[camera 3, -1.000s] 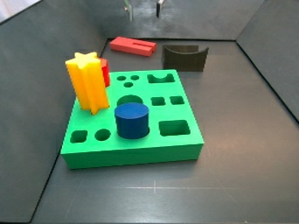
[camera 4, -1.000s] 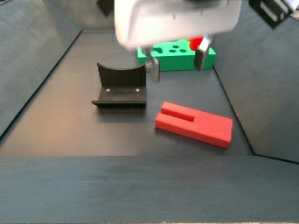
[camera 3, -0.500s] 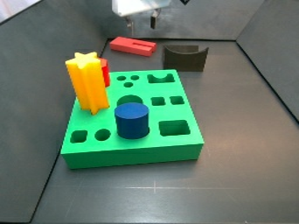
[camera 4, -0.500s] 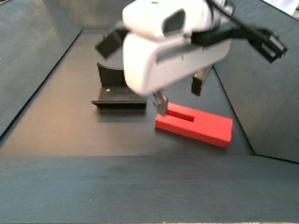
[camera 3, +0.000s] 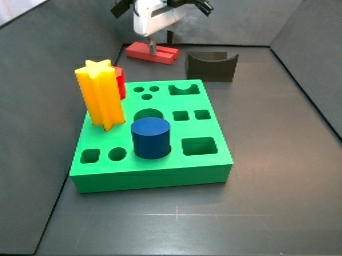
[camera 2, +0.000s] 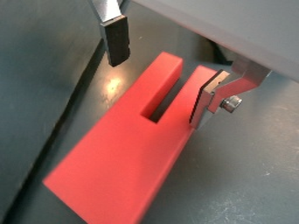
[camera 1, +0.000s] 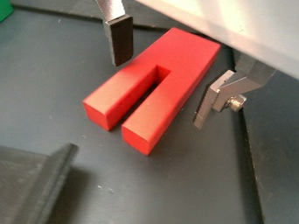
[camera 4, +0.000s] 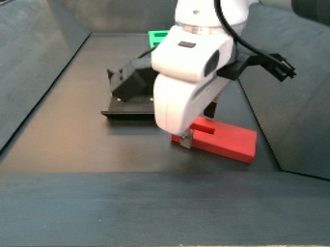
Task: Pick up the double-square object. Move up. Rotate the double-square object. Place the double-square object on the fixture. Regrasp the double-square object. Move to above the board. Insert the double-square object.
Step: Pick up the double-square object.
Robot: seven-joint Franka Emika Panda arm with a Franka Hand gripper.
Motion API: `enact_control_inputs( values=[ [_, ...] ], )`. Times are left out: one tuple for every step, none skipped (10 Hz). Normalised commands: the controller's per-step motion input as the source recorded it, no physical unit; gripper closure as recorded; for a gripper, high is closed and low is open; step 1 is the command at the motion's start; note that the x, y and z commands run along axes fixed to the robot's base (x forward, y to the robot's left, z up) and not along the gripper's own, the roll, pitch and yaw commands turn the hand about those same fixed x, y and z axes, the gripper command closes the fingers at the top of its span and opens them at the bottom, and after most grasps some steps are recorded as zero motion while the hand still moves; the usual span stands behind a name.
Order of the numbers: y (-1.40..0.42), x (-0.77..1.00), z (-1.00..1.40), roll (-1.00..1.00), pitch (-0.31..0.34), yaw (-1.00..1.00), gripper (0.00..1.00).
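The double-square object is a flat red block with a slot cut in from one end. It lies on the dark floor in both wrist views [camera 1: 176, 66] [camera 2: 117, 157] and both side views [camera 3: 144, 53] [camera 4: 233, 143]. My gripper [camera 1: 162, 86] [camera 2: 159, 87] [camera 3: 156, 45] [camera 4: 191, 137] is open and low over its slotted end, one finger [camera 1: 119, 39] clear on one side, the other finger [camera 2: 205, 101] close against the opposite side. The dark fixture [camera 3: 211, 65] [camera 4: 129, 96] stands beside the block.
The green board [camera 3: 201, 125] [camera 4: 157, 39] holds a yellow star [camera 3: 98, 92], a blue cylinder [camera 3: 150, 137] and a red piece [camera 3: 122, 82] behind the star. Grey walls enclose the floor.
The gripper has come down from high above the floor to straddle the red block. The block has not moved.
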Motion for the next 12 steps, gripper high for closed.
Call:
enact_control_inputs(
  values=[
    [0.0,0.0,-0.13,0.0,-0.027,0.44,0.0],
    [0.0,-0.01,-0.15,0.0,-0.023,0.35,0.0],
    [0.0,-0.27,-0.27,0.0,-0.04,0.23,0.0],
    [0.01,-0.49,-0.21,0.0,-0.069,0.12,0.0],
    [0.05,-0.4,-0.09,-0.02,-0.066,0.15,0.0],
    [0.06,-0.3,-0.1,-0.04,-0.063,0.17,0.0],
    [0.01,-0.2,-0.17,-0.01,-0.059,0.19,0.0],
    [0.0,-0.05,-0.21,-0.06,-0.071,0.16,0.0],
    [0.03,-0.01,-0.25,-0.04,-0.05,0.12,0.0],
    [0.0,0.0,-0.11,-0.05,-0.036,0.06,0.0],
    [0.0,0.0,0.0,0.0,0.0,0.0,0.0],
    [0.0,0.0,0.0,0.0,0.0,0.0,1.0]
  ],
)
